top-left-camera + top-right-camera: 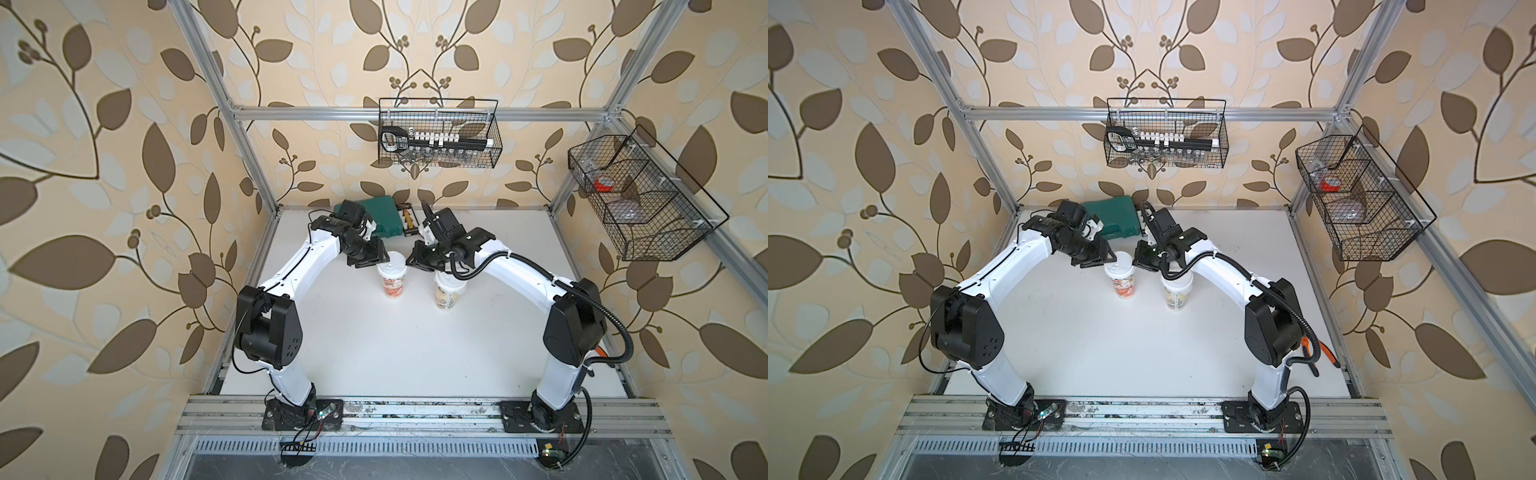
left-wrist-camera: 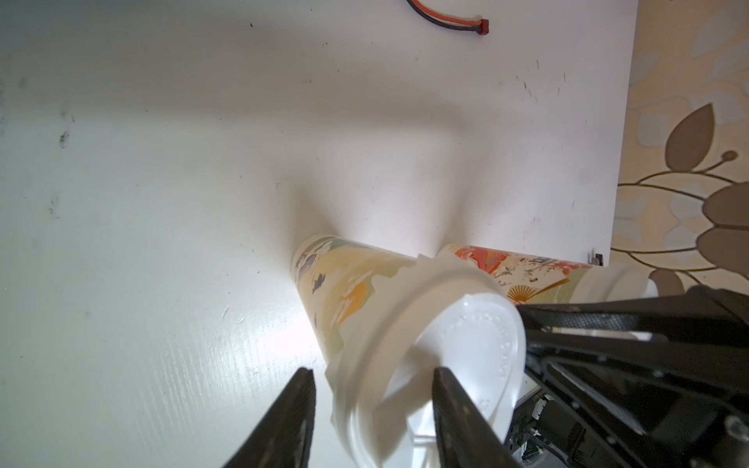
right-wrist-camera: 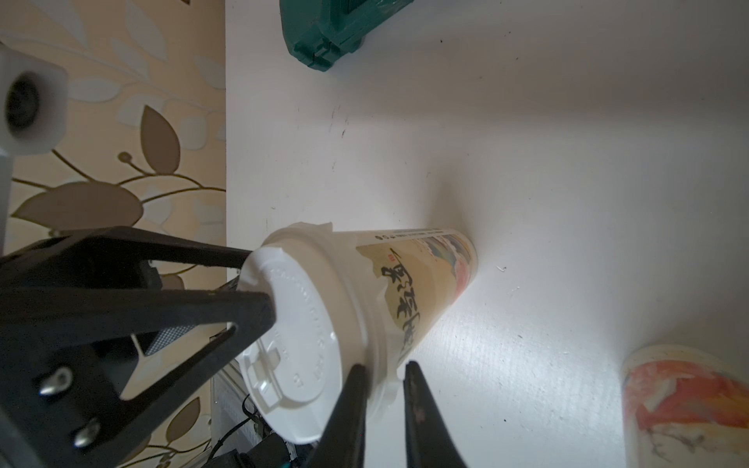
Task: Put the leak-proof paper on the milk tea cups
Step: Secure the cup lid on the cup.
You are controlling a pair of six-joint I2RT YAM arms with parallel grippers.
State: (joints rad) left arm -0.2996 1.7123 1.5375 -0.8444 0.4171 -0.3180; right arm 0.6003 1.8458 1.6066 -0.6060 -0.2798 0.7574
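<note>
Top views both show one milk tea cup (image 1: 392,277) lidded mid-frame, the other cup (image 1: 448,296) right of it, on a white table (image 1: 374,353) between leaf-papered walls (image 1: 124,174). Left wrist: left gripper (image 2: 373,370), jaws apart at the lid (image 2: 478,336). Right wrist: leak-proof paper (image 3: 348,263) frilling beneath it, flimsy, slick-looking; right gripper (image 3: 384,364), jaws narrow astride its free fringe, the natural hold; grip unclear.
</note>
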